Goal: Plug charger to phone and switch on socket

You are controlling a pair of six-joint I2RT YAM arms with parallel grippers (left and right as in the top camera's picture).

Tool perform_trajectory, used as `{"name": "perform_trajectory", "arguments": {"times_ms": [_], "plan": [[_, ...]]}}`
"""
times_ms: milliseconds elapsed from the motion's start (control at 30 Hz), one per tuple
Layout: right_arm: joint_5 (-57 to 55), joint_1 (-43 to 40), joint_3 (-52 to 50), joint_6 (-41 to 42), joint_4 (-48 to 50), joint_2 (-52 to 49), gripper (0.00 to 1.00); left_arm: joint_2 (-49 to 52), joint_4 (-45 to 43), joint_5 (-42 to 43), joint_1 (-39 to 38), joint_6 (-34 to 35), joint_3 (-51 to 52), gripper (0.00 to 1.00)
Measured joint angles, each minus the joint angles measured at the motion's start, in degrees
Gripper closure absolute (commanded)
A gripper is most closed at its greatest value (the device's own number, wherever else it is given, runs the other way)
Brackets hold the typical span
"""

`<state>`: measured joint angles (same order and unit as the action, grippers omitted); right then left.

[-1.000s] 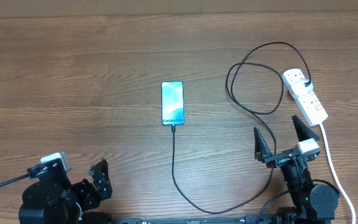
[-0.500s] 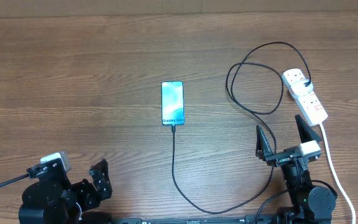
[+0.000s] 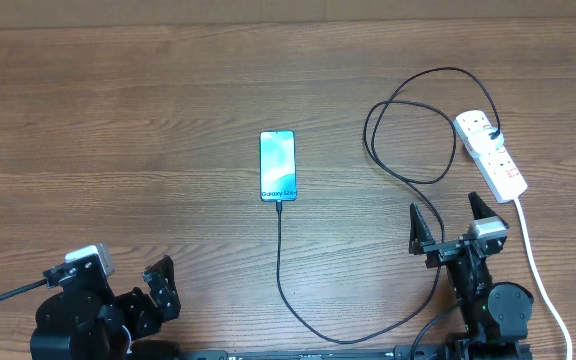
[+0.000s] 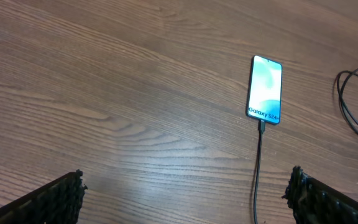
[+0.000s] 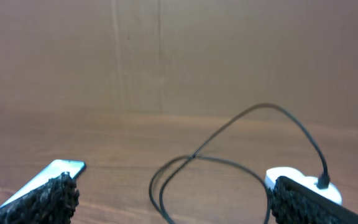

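Where the brown wood-grain bench (image 3: 118,100) fills the view, the left pincer (image 4: 186,180) sits at 7 o'clock with its jaws spread wide and empty. The right pincer (image 3: 446,212) at 5 o'clock also gapes, holding nothing. At 3 o'clock lies the white elongated power strip (image 3: 492,155). The long thin black charger cable (image 3: 280,270) loops from the strip's far end, and its tip meets the 6 o'clock end of the slim blue-screened phone (image 3: 278,165), flat near centre.

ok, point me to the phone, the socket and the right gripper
phone (image 3: 278,165), overhead, middle of the screen
socket (image 3: 490,152), overhead, middle of the white body
right gripper (image 3: 443,204), overhead, midway between its fingertips
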<state>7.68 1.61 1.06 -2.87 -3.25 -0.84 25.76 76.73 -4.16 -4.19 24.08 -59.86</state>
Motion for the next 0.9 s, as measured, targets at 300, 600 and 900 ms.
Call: {"name": "perform_trajectory", "arguments": {"times_ms": [300,600,900], "plan": [[-4.1,0.0,0.0,2.3,-1.8,0.0,0.00,0.0,0.0,0.0,0.0,0.0,0.0,0.00],[-4.9,0.0,0.0,2.2,-1.9,0.0,0.00,0.0,0.0,0.0,0.0,0.0,0.0,0.00],[-4.9,0.0,0.0,-0.7,-1.9,0.0,0.00,0.0,0.0,0.0,0.0,0.0,0.0,0.00]]}}
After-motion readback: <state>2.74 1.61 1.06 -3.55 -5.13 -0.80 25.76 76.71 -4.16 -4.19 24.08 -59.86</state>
